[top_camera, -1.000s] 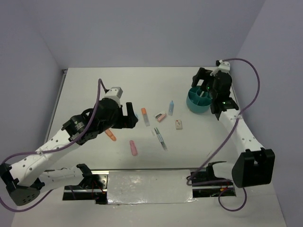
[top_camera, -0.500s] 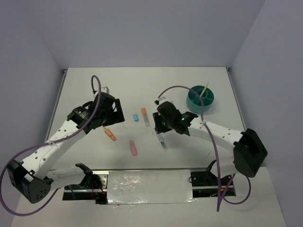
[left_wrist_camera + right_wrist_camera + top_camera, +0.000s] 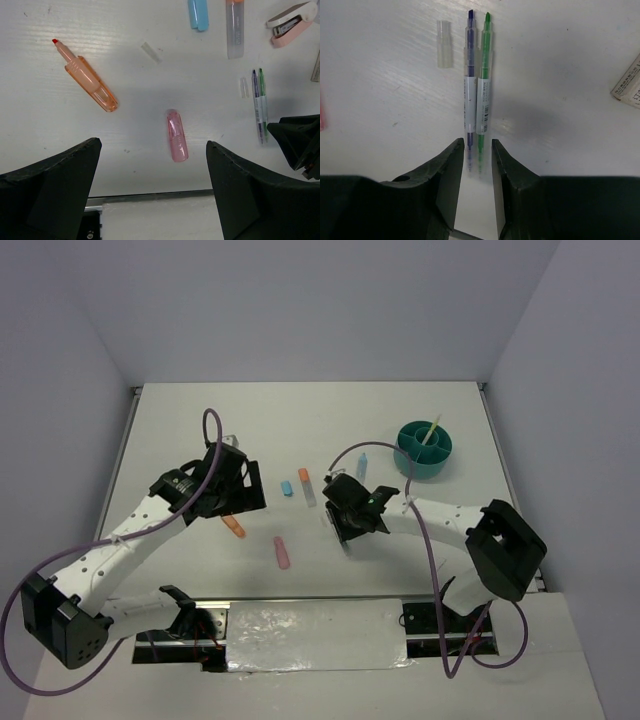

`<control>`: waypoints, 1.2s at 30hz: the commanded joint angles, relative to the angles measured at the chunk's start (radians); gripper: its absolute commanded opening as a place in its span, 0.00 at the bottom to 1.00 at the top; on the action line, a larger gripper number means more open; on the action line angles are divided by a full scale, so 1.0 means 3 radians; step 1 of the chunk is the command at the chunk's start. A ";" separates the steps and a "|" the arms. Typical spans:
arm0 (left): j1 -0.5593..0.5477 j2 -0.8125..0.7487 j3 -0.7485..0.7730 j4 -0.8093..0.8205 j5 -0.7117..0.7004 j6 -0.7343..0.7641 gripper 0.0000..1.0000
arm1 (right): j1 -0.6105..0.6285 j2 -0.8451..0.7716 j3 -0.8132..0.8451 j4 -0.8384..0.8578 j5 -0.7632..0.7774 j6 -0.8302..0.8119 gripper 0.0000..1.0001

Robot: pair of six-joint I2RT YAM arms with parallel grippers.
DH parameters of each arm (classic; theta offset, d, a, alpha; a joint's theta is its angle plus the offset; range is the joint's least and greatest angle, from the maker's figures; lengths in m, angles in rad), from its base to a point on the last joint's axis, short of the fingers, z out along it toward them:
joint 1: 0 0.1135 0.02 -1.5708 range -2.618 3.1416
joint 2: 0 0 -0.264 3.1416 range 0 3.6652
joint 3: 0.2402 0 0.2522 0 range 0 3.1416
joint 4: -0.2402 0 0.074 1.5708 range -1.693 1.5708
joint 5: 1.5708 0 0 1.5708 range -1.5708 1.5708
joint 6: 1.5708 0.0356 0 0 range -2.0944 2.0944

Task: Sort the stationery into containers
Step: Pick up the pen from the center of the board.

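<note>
Two thin clear pens, one purple (image 3: 470, 90) and one green (image 3: 484, 90), lie side by side on the table. My right gripper (image 3: 478, 160) is closing on their near ends, low over the table's middle (image 3: 345, 530). My left gripper (image 3: 152, 200) hangs open above a pink highlighter (image 3: 177, 135), holding nothing. An orange highlighter (image 3: 87, 77) lies to that one's left. The teal organiser (image 3: 424, 450) stands at the back right with a yellow pen (image 3: 431, 430) upright in it.
A blue highlighter (image 3: 362, 467), a clear one with an orange cap (image 3: 306, 485) and a small blue piece (image 3: 286, 487) lie behind the pens. A loose clear cap (image 3: 443, 44) rests beside them. A labelled white eraser (image 3: 629, 85) sits to the right.
My right arm has swung from the organiser down to the two pens, and its jaws have narrowed onto them. My left arm has drawn back a little, still open.
</note>
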 commanded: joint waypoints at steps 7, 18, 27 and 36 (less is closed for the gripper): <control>0.0000 -0.0167 -0.0070 0.0100 0.0131 0.0101 0.99 | 0.0015 0.0225 0.0040 0.0184 0.0133 0.0032 0.34; -0.0011 -0.0106 -0.0086 0.0156 0.0218 0.0136 1.00 | -0.0021 0.0399 0.0102 0.0230 0.0144 -0.0050 0.33; -0.0011 0.0006 -0.0014 0.0202 0.0279 0.0203 0.99 | -0.0108 0.0404 0.0030 0.0307 0.0118 -0.0080 0.32; -0.0016 0.0104 0.0022 0.0238 0.0325 0.0239 1.00 | -0.0185 0.0399 -0.0011 0.0399 -0.0030 -0.0106 0.31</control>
